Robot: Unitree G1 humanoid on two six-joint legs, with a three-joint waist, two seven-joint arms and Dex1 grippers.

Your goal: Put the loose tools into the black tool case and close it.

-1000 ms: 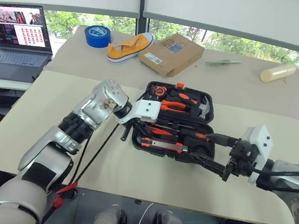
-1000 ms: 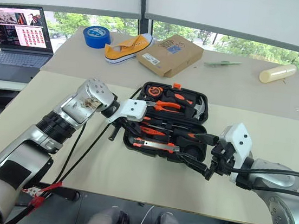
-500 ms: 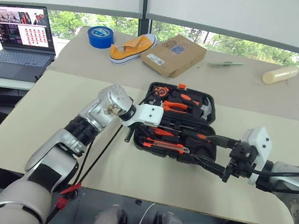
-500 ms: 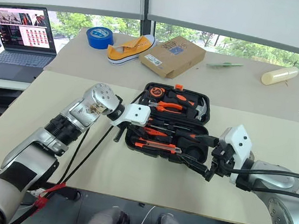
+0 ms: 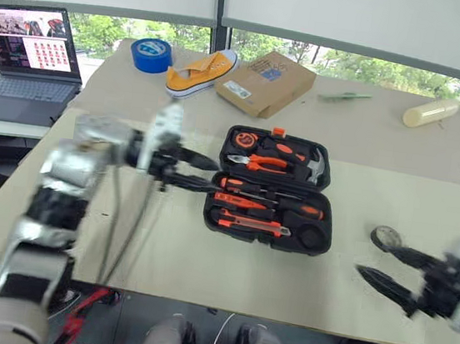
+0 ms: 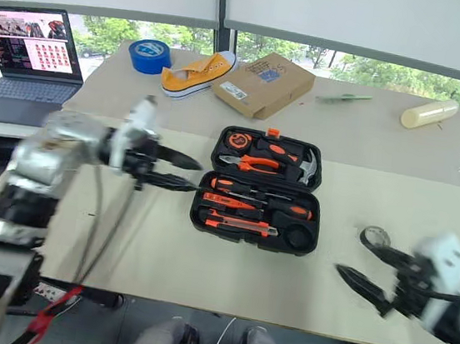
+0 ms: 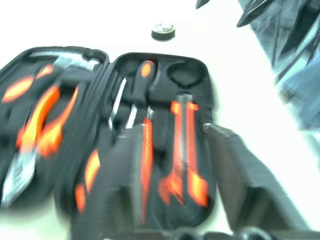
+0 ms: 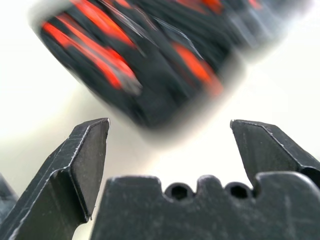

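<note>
case (image 5: 271, 190) lies open on table (image 5: 202, 261), tools seated in slots | sm. black tape roll (image 5: 386, 237) seen on table just R of case, apart | L gripper (image 5: 204, 175) held at case's L edge, fingers parted, empty | R gripper (image 5: 390, 267) R of case, spread wide, empty, roll near upper finger

One open black tool case (image 5: 271, 190), one small black tape roll (image 5: 386, 237), one blue tape roll (image 5: 150, 54), one laptop (image 5: 25, 59)
</note>
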